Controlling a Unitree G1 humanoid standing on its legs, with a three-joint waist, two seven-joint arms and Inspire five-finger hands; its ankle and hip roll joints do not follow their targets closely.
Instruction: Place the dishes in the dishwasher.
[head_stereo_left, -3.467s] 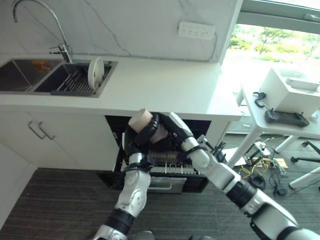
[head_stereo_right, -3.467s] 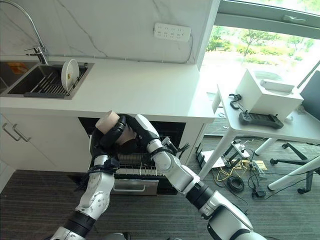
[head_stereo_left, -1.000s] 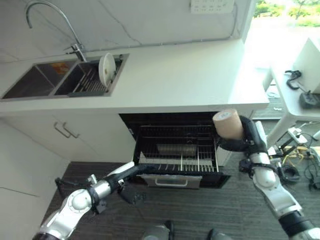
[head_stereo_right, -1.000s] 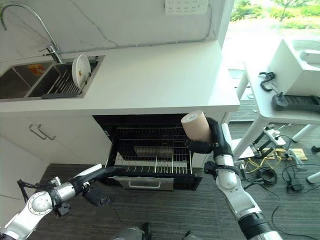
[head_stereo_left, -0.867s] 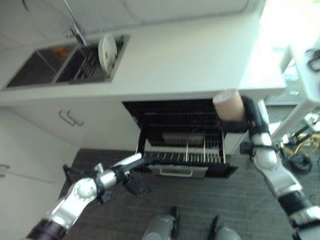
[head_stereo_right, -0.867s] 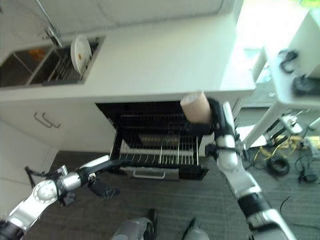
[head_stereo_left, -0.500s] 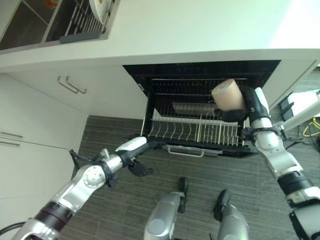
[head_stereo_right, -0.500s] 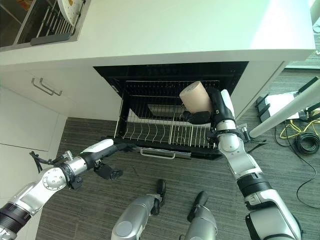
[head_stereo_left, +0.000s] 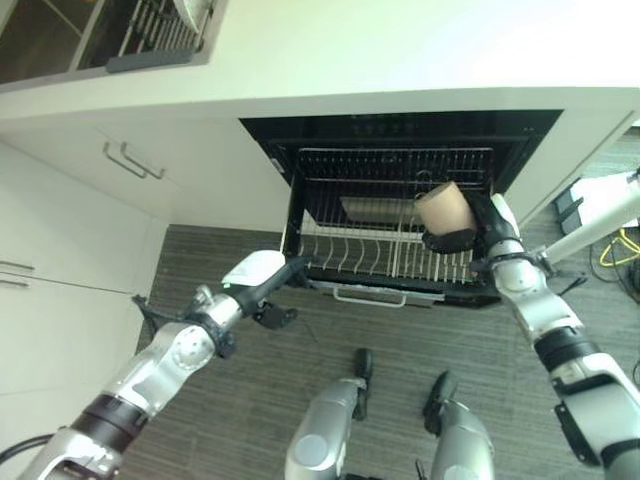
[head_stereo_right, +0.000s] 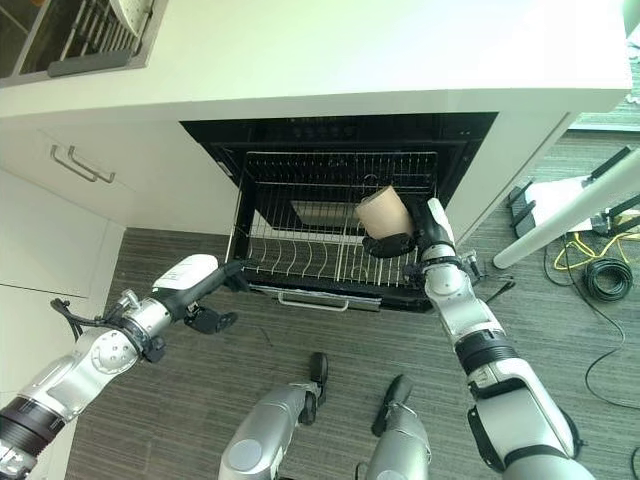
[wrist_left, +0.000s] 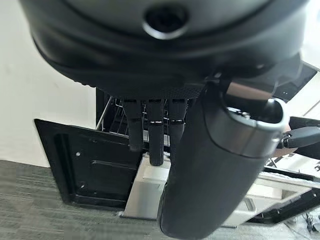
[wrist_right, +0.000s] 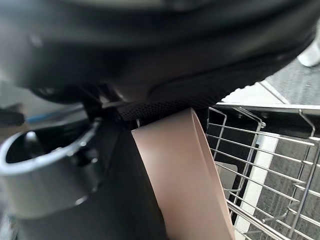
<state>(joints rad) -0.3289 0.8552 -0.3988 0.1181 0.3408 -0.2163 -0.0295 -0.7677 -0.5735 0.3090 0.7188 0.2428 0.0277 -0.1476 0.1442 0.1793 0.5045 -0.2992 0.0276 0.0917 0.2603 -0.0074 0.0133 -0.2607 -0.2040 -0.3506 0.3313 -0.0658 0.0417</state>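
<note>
— One cup (head_stereo_left: 444, 206) is all I'm carrying: my right hand (head_stereo_left: 478, 228) is wrapped round it, thumb one side and fingers the other, hanging just over the pulled-out rack (head_stereo_right: 300, 262).

— Where does it sit against the rack?

— Tilted, one flat end facing up and away from my palm, its body over the rack's right half, not touching the wires as far as I can judge. Beyond my fingers lies the dark mouth of the dishwasher (head_stereo_left: 400, 130) under the tabletop (head_stereo_left: 400, 50).

— And your other hand?

— My left hand (head_stereo_right: 190, 277) is low at the rack's near left corner, by the open door (wrist_left: 85, 165). Its fingers (wrist_left: 150, 135) hang fairly straight and apart, holding nothing.

— So how do you set the cup down well?

— I'd say: lower slowly, turn the wrist until the cup's mouth faces down, and aim between two rows of tines rather than onto a tine tip. Keep my grip firm until the rim bears on the wires, then loosen thumb and fingers together so it doesn't roll. My left hand should steady the rack so it can't slide inward.
</note>
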